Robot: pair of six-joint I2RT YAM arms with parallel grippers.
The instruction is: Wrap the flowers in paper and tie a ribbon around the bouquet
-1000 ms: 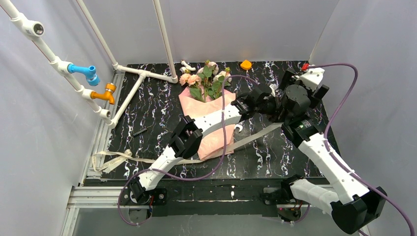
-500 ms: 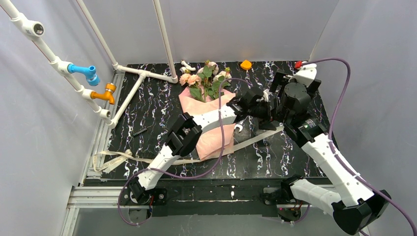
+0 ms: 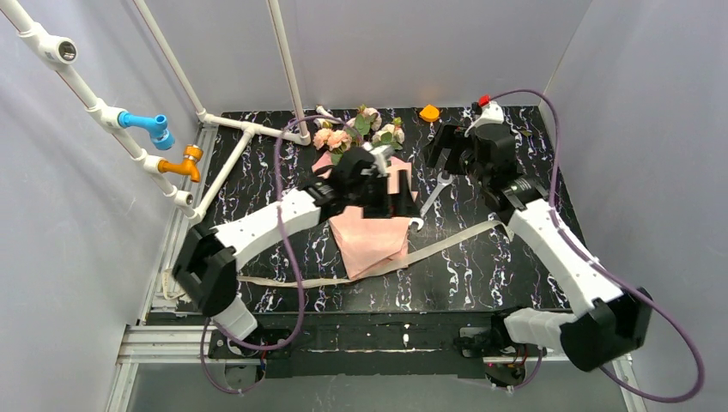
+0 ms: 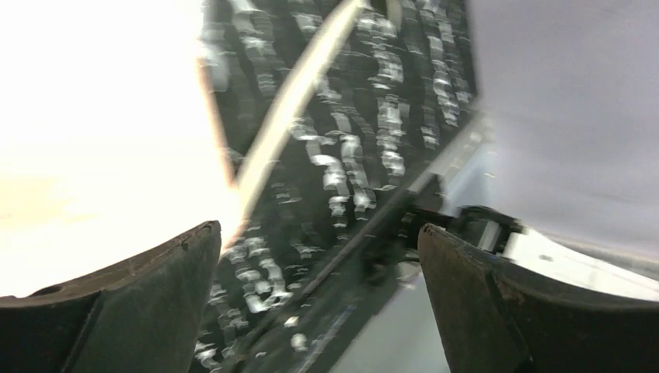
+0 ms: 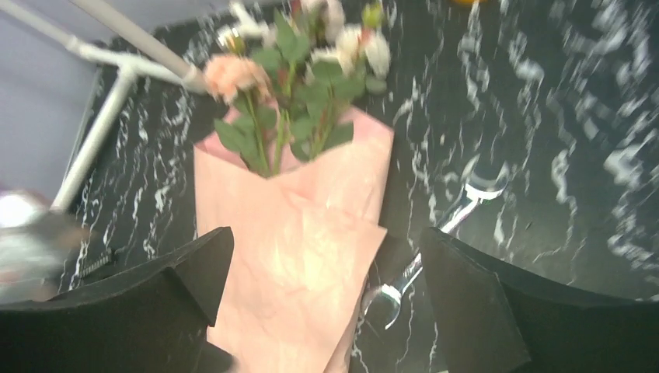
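Note:
The bouquet lies mid-table, its flowers (image 3: 360,129) (image 5: 299,62) pointing to the far edge and the pink paper (image 3: 373,245) (image 5: 295,256) folded into a cone around the stems. The beige ribbon (image 3: 446,243) (image 4: 289,99) lies flat across the table, passing under the cone's lower part. My left gripper (image 3: 397,206) (image 4: 319,233) hangs open over the cone's right side, holding nothing. My right gripper (image 3: 439,148) (image 5: 326,237) is open too, above the table to the right of the blooms, looking down at the bouquet.
A steel spanner (image 3: 433,193) (image 5: 435,241) lies just right of the cone. An orange cap (image 3: 429,112) sits at the far edge. White pipes (image 3: 249,129) with blue and orange taps (image 3: 172,146) fill the left side. A small black piece (image 3: 245,230) lies left.
My left gripper has opened and swung left from the spanner's side to over the cone. The right arm has moved left and down.

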